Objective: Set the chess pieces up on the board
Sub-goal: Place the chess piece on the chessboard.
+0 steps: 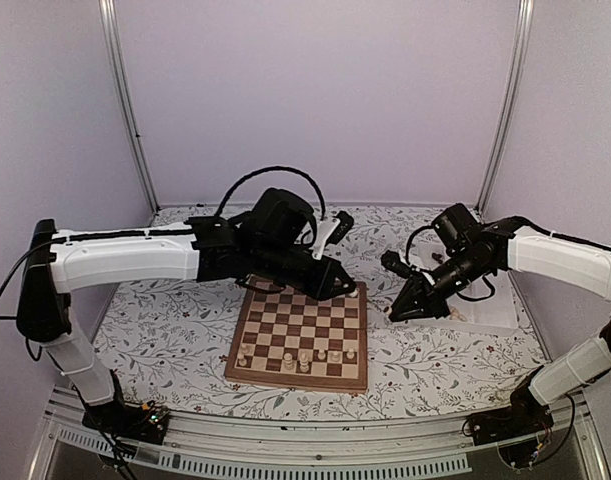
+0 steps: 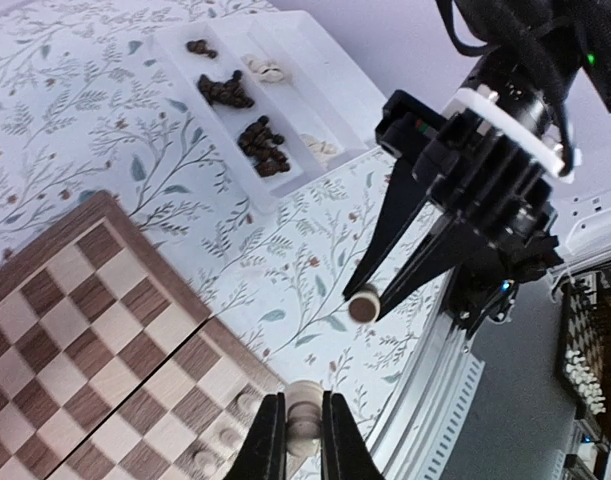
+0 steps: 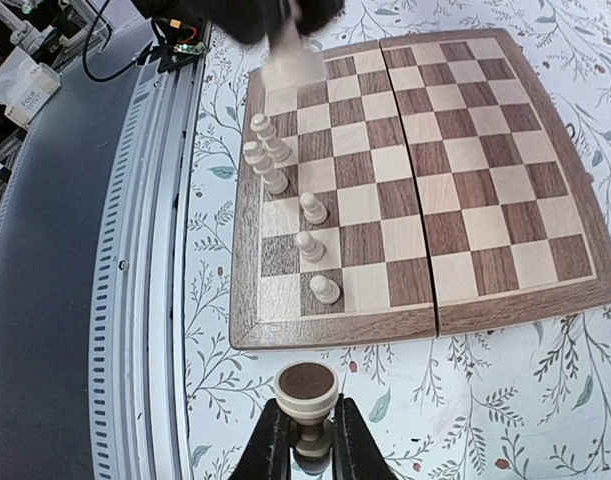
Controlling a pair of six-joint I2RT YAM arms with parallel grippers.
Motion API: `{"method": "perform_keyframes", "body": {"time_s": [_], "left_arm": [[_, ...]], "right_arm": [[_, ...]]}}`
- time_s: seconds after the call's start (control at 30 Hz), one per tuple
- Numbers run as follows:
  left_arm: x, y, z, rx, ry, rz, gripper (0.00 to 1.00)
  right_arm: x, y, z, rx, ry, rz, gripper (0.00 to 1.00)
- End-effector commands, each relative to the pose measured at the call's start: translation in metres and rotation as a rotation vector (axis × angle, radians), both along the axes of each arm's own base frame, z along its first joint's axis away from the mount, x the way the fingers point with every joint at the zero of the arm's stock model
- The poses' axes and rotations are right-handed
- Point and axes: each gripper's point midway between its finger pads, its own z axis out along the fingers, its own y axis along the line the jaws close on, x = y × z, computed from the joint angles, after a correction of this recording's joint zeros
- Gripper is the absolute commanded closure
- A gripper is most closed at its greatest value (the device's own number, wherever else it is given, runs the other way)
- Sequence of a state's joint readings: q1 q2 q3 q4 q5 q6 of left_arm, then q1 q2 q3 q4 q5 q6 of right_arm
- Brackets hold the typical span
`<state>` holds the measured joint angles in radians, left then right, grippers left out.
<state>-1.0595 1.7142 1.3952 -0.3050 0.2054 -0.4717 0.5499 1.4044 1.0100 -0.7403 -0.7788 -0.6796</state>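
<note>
**top external view: both jaws clamped on pale pieces beside the board's right edge**

top external view. the board [image 1: 300, 330] lies flat on the floral-covered counter [image 1: 155, 335], between the two arms. several standing pale pieces [image 1: 305, 357] occupy the row nearest the arm bases. the left arm [image 1: 125, 258] reaches across from the left, and its tip is over the far right corner of the board. the right arm [image 1: 565, 255] reaches in from the right. its tip is over the counter, between the board and the white tray [image 1: 490, 318].

left wrist view. the left jaws are closed on a pale chessman [image 2: 305, 410], with one finger [image 2: 269, 440] on each side of it. the chessman hangs over the board's edge, near the standing pale pieces. whether it touches the board cannot be told. the tray holds dark pieces [image 2: 263, 145] in one compartment and loose pale pieces [image 2: 267, 71] in the adjoining one.

right wrist view. the right jaws are clamped on the stem of a dark-based pale piece [image 3: 305, 385]. its round brown base is turned toward the camera. the piece is held over the counter, just beside the board's reddish-brown border and apart from it.
</note>
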Motion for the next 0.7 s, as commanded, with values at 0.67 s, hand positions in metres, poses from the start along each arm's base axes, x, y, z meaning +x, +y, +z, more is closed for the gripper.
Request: {"method": "perform_keyframes", "body": {"time_s": [0.67], "left_arm": [[-0.029, 0.166, -0.139, 0.725, 0.065, 0.209, 1.0]], "right_arm": [[0.009, -0.004, -0.036, -0.063, -0.024, -0.045, 0.93]]}}
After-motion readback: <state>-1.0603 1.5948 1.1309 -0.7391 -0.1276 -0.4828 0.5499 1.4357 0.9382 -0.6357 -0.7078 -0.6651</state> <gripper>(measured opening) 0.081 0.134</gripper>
